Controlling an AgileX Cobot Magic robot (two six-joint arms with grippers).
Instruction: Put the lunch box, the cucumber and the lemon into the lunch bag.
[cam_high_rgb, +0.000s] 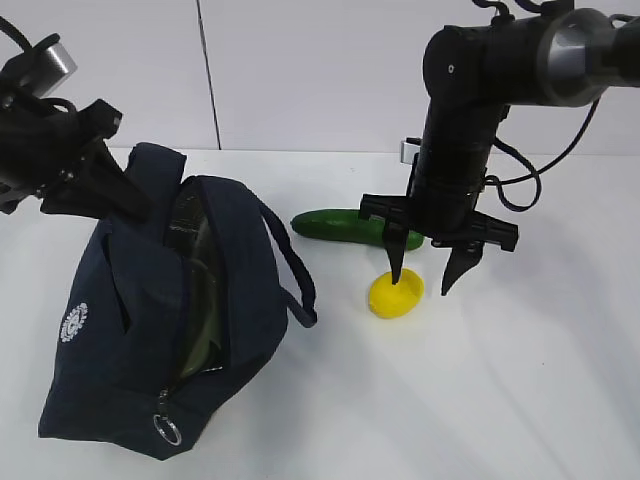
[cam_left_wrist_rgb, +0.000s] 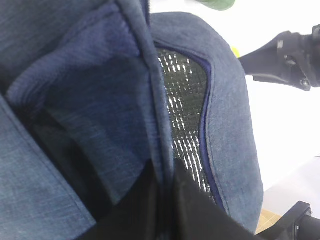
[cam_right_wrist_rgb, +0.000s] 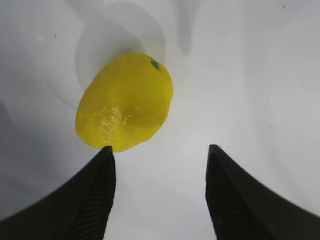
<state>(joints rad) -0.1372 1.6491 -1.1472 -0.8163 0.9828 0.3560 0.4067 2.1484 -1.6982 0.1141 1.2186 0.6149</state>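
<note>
On the white table (cam_high_rgb: 560, 400), left half: lunch bag (cam_high_rgb: 120, 340), navy fabric, zipper undone, mouth gaping toward the centre. Silver quilted lining (cam_left_wrist_rgb: 182, 107) shows inside in the left wrist view; a pale greenish flat shape, possibly the lunch box (cam_high_rgb: 203, 310), sits within the opening, too shadowed to confirm. Round white logo (cam_high_rgb: 74, 322) on the near-left panel; metal ring pull (cam_high_rgb: 167, 429) hangs at the bag's lower front corner. One loop handle (cam_high_rgb: 290, 262) droops down the right side.

Left gripper (cam_high_rgb: 135, 205) at the bag's upper rim, jaws pressed together on a fold of fabric at the opening edge, dark cloth bunched between them in the wrist view.

Right of the bag: cucumber (cam_high_rgb: 345, 227), dark green, lying across the table behind the lemon (cam_high_rgb: 395, 293), the two near but apart. Lemon rests on the table, not lifted.

Right gripper (cam_high_rgb: 428, 278) points straight down above the lemon, jaws spread wide and holding nothing. Left fingertip (cam_right_wrist_rgb: 102, 165) hangs just over the lemon's (cam_right_wrist_rgb: 125, 102) near edge; contact cannot be told. The other fingertip stands clear over bare table.
</note>
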